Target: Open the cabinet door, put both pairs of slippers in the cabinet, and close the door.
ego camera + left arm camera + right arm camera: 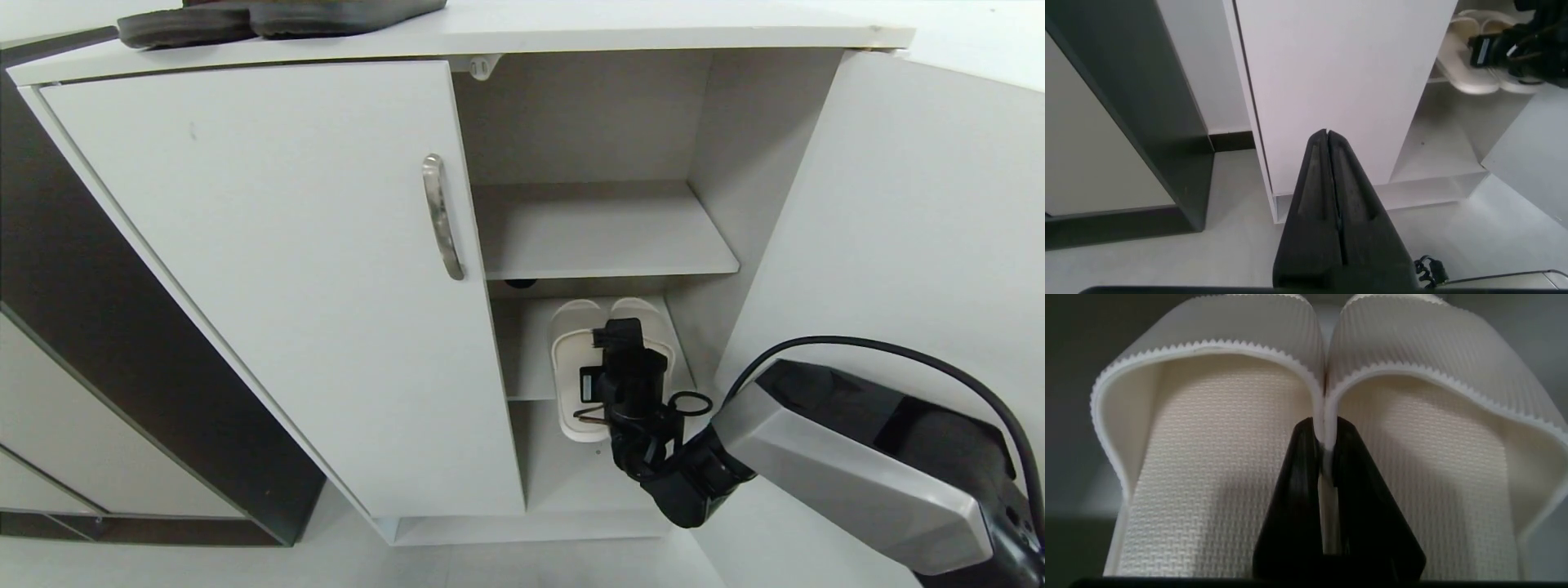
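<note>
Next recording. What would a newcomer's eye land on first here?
The right pincer clamps a pair of white slippers by their touching inner edges, at the second shelf down inside the cabinet, whose right door stands open. A dark pair of slippers lies on the cabinet top, above the shut left door.
</note>
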### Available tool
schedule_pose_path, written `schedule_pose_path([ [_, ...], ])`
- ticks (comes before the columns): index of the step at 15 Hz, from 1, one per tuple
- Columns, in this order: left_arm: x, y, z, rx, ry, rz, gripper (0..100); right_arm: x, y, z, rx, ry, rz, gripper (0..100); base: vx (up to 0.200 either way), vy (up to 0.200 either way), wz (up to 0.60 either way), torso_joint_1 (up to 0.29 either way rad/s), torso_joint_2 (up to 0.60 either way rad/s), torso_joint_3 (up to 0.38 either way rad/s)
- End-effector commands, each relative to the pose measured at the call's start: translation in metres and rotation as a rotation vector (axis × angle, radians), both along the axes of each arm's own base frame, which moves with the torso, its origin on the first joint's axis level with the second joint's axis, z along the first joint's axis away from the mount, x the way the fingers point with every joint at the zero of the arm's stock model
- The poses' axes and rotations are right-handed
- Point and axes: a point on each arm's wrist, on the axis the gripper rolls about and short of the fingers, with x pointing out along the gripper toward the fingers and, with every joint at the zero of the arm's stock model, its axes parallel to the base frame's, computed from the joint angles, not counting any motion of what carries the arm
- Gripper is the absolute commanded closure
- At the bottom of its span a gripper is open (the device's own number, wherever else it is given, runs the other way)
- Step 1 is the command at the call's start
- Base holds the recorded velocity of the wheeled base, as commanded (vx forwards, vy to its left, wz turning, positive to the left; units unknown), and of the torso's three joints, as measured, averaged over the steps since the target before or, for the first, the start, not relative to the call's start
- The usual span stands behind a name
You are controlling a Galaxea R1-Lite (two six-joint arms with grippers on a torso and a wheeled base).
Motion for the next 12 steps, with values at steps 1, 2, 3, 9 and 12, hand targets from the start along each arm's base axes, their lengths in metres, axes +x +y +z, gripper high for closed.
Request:
schedule_pose_path([
  [1,0.0,0.0,0.0,0.0,0.002,0.0,100,0.016,-0.003,0.005,0.008,-0.01,-0.014,100,0.0,0.0,0.0,0.0,0.0,0.0],
  [2,0.0,0.0,0.0,0.0,0.002,0.0,100,0.023,-0.003,0.011,0.018,-0.023,-0.017,100,0.0,0.0,0.0,0.0,0.0,0.0],
  [3,0.0,0.0,0.0,0.0,0.002,0.0,100,0.028,-0.003,0.014,0.019,-0.026,-0.022,100,0.0,0.0,0.0,0.0,0.0,0.0],
  [9,0.0,0.0,0.0,-0.001,0.002,0.0,100,0.053,0.007,0.018,0.02,-0.028,-0.031,100,0.0,0.0,0.0,0.0,0.0,0.0],
  [12,0.0,0.0,0.0,-0.001,0.002,0.0,100,0.058,0.006,0.014,0.008,-0.007,-0.025,100,0.0,0.0,0.0,0.0,0.0,0.0],
])
